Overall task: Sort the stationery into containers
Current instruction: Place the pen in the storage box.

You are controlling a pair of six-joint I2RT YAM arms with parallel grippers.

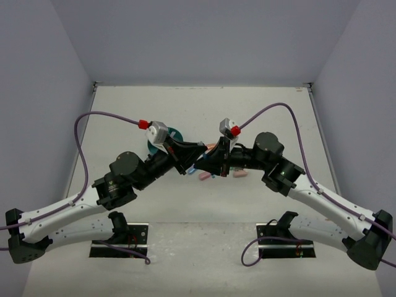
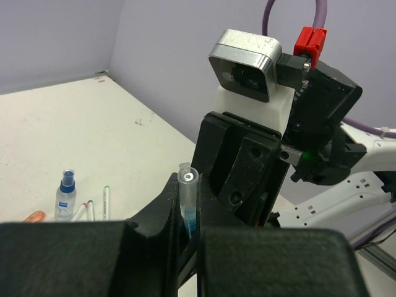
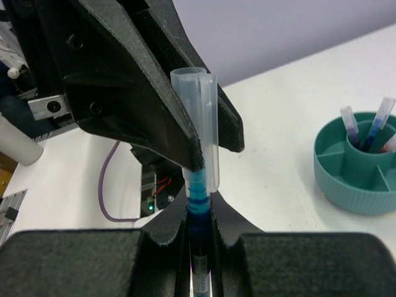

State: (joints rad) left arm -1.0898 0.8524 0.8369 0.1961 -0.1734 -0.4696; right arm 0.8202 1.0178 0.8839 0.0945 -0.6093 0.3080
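The left tool [image 2: 187, 232] and right tool [image 3: 198, 247] meet tip to tip, both clamped on one blue pen [image 3: 197, 189]: left on its clear-capped end, right on its barrel. The teal organizer [image 3: 346, 185] sits on the worktop [image 3: 291, 124] beside the left tool.

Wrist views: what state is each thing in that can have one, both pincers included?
Blue pen: clear cap on, held by both pincers.
Left pincer: shut on the pen's capped end.
Right pincer: shut on the pen's barrel.
Teal organizer: upright on the table.
Stored pens: standing tilted in the organizer's central cup.
Spray bottle: upright on the table.
Loose pens: lying flat.
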